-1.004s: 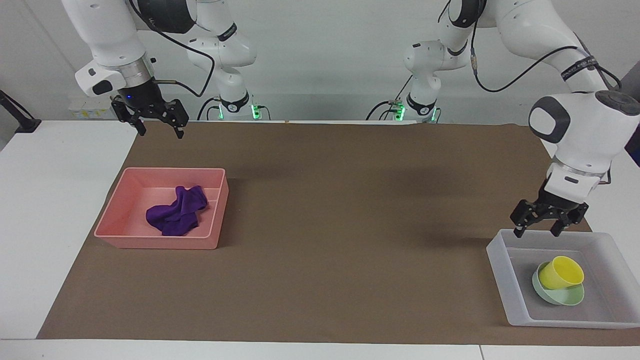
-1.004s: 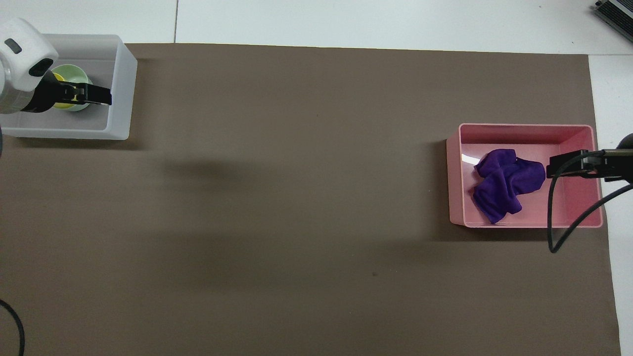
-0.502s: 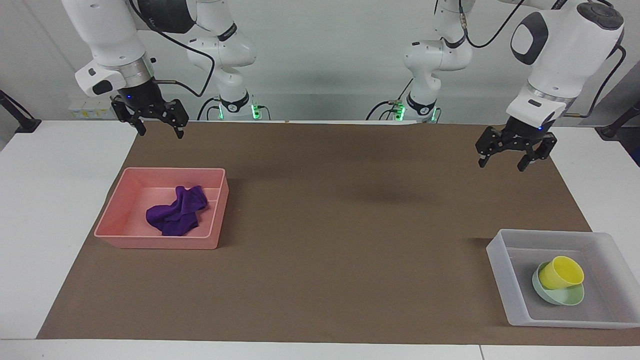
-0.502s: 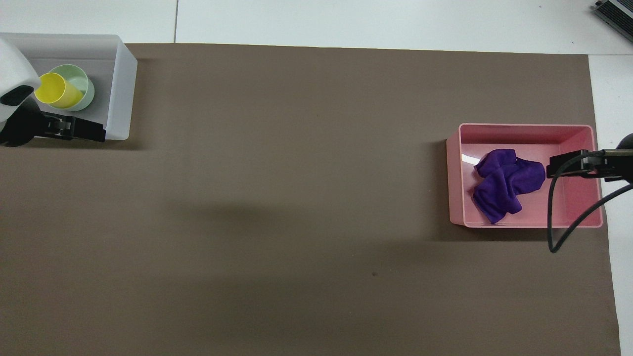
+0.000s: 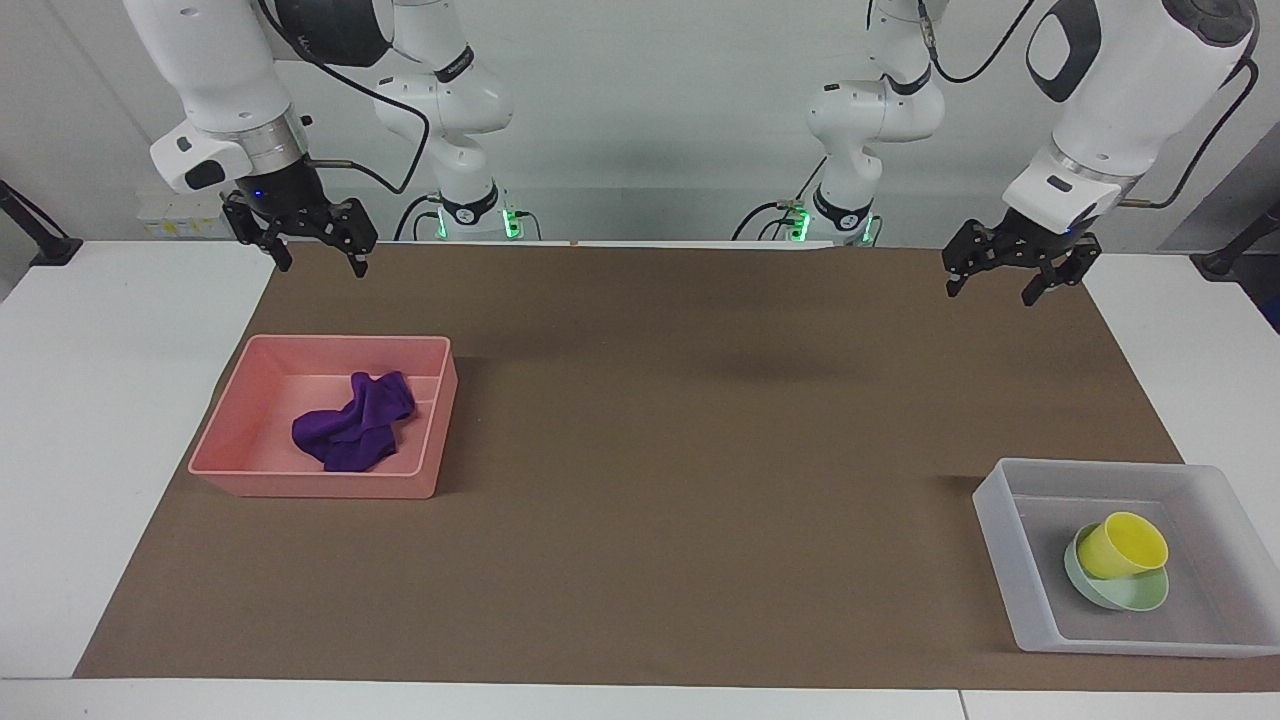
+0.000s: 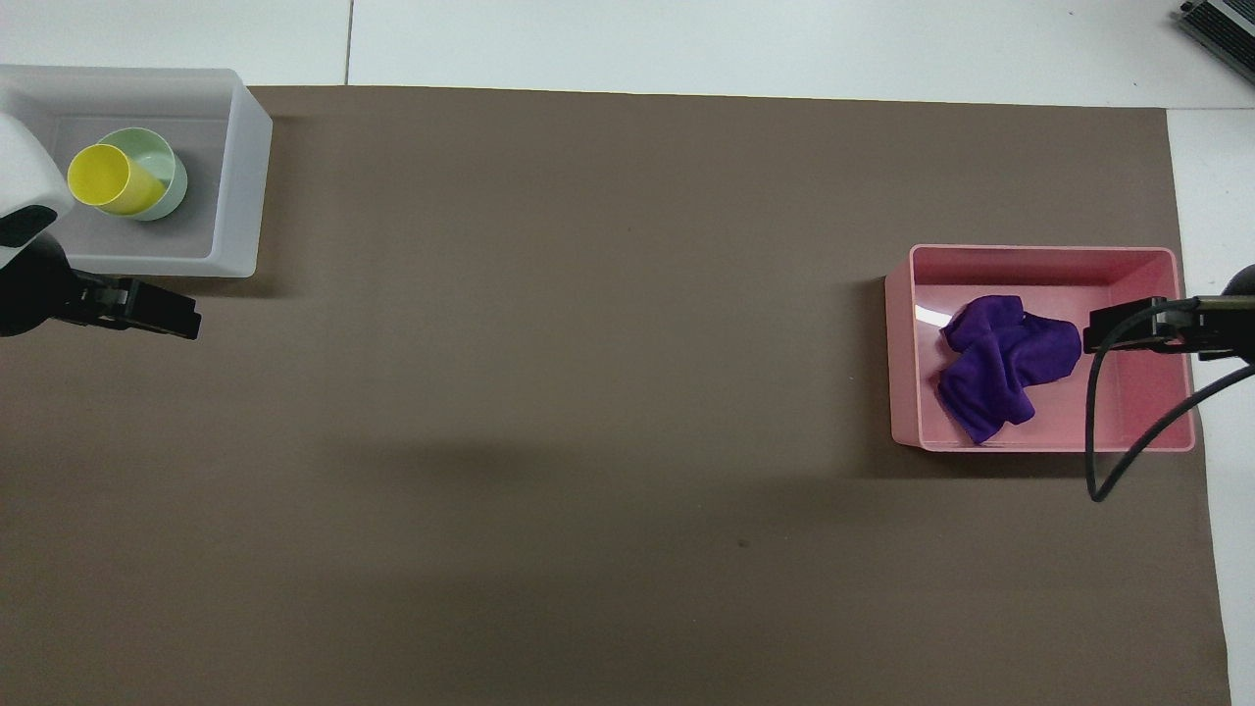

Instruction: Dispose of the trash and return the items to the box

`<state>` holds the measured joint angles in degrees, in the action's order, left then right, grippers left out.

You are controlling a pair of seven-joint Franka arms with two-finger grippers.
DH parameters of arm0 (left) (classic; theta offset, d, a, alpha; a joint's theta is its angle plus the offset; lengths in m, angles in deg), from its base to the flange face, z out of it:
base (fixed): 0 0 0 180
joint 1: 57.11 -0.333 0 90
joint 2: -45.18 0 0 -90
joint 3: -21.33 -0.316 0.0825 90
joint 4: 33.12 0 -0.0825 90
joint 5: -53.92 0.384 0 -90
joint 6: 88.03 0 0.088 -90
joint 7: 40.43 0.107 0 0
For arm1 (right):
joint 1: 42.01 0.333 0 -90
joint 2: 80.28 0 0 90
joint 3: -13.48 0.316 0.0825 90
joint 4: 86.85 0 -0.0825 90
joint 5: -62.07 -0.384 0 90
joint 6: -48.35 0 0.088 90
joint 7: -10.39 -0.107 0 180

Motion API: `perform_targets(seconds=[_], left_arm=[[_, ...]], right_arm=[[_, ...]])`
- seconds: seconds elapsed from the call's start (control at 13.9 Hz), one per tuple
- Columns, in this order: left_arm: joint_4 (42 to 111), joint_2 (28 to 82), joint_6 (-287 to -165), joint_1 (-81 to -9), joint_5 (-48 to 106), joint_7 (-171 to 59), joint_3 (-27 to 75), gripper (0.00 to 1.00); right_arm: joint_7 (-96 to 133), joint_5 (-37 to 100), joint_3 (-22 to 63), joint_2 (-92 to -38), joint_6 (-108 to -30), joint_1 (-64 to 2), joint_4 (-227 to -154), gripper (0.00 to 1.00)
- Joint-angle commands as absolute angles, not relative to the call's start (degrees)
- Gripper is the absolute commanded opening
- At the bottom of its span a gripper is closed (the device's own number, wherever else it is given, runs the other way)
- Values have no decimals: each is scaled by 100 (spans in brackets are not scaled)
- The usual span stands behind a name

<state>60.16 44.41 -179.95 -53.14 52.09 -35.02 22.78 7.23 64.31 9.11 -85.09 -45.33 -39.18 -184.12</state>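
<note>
The purple cloth (image 5: 355, 425) (image 6: 1000, 363) lies crumpled inside the pink bin (image 5: 320, 487) (image 6: 1039, 257) toward the right arm's end of the table. In the translucent box (image 5: 1000, 545) (image 6: 240, 176) at the left arm's end, the yellow cup (image 5: 1125, 545) (image 6: 103, 176) leans tilted in the mint-green bowl (image 5: 1125, 598) (image 6: 169, 181). My left gripper (image 5: 990, 292) (image 6: 191, 324) hangs open and empty above the mat, clear of the box. My right gripper (image 5: 322, 266) (image 6: 1090, 328) waits open and empty, high over the pink bin.
A brown mat (image 5: 700, 450) covers most of the white table (image 5: 100, 400). A black cable (image 6: 1098, 441) loops down from the right wrist over the pink bin's side in the overhead view.
My left gripper has risen from just over the box's rim and drawn back toward the robots, uncovering the cup and bowl. The right arm has not moved.
</note>
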Motion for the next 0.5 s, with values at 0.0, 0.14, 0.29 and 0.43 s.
perform_targets(seconds=[0.0,0.14,0.29,0.43], left_arm=[[5942,4404,-17821,-5254,5304,-3445,2230,100],[5960,4404,-17891,-5254,5304,-3489,2230,100],[5960,4404,-17918,-5272,5304,-3489,2230,100],[5977,4395,-17918,-5281,5304,-3498,2230,100]], right_arm=[[845,6427,953,-8643,-4639,-3990,-18546,100],[845,6418,953,-8643,-4639,-3990,-18546,100],[845,6427,953,-8634,-4639,-3990,-18546,100],[845,6427,953,-8634,-4639,-3982,-18546,100]])
